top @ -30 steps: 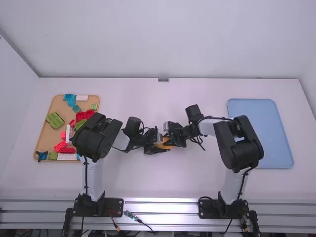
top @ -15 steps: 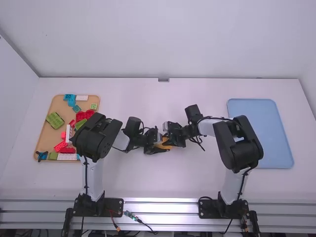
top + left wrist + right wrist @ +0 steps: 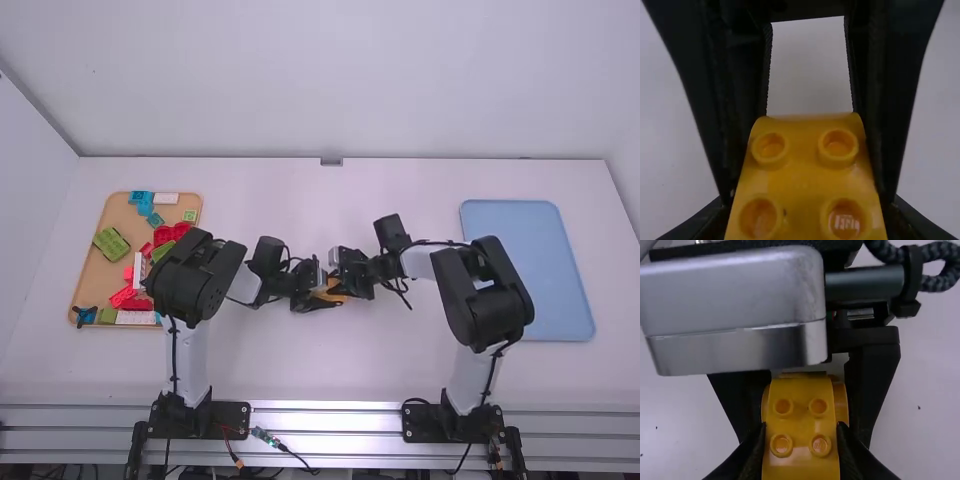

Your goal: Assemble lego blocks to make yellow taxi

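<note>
Lego piece in yellow [image 3: 325, 297] is held between the two tools, near the middle of the white counter [image 3: 300, 360]. Its sides are gripped by the left tool [image 3: 316, 293] and by the right tool [image 3: 346, 284], which is set facing the left one. In the left wrist view, four round studs are seen on a face with a curved edge; in the right wrist view, four studs are seen on a narrower part, with a wider yellow part behind it, between the left tool's fingers [image 3: 735, 405].

Well to the left of the left tool, a tan tray [image 3: 88, 270] is partly hidden by the left arm. Green [image 3: 111, 243], red [image 3: 170, 233], blue [image 3: 141, 200] and white bricks [image 3: 139, 270] are held on it. Well to the right of the right tool, a blue tray [image 3: 528, 270] is laid flat.
</note>
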`<act>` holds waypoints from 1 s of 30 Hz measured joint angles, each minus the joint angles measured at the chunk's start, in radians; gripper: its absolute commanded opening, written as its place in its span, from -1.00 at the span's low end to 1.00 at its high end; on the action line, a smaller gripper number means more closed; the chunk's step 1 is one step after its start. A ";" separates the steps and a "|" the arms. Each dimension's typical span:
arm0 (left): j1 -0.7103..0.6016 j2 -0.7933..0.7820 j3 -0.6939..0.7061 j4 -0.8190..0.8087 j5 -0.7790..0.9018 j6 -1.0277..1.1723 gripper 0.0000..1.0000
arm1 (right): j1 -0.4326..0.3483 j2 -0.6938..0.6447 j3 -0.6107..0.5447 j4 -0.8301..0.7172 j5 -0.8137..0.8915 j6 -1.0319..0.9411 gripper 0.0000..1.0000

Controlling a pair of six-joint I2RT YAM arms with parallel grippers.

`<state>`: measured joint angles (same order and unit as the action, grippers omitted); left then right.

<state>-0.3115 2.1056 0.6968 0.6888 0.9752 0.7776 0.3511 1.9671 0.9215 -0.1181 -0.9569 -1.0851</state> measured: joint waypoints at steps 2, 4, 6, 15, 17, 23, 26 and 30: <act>0.000 0.000 0.000 0.000 -0.001 0.000 -0.19 | 0.000 0.000 0.009 -0.020 0.006 -0.015 -1.00; 0.000 0.000 0.000 0.001 -0.001 0.000 -0.20 | -0.001 0.000 0.009 -0.021 0.005 -0.022 -1.00; 0.000 0.000 0.000 0.002 -0.002 -0.001 -0.21 | -0.002 0.000 0.008 -0.017 -0.001 -0.024 -1.00; 0.000 0.000 0.000 0.004 -0.005 -0.004 -0.22 | -0.012 -0.002 -0.069 0.154 -0.032 0.029 -1.00; 0.000 0.000 0.000 0.004 -0.003 -0.003 -0.23 | -0.012 -0.008 -0.080 0.169 -0.029 0.035 -1.00; -0.002 0.000 0.000 0.003 -0.003 -0.004 -0.23 | -0.014 -0.015 -0.088 0.167 -0.037 0.020 -1.00; -0.007 0.000 0.000 0.003 -0.003 -0.004 -0.24 | -0.023 -0.015 -0.100 0.174 -0.054 -0.002 -1.00; -0.015 0.000 0.000 0.004 -0.004 -0.008 -0.24 | -0.034 -0.015 -0.119 0.198 -0.071 -0.012 -1.00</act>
<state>-0.3267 2.1056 0.6968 0.6926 0.9710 0.7700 0.3168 1.9518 0.8024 0.0799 -1.0279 -1.0973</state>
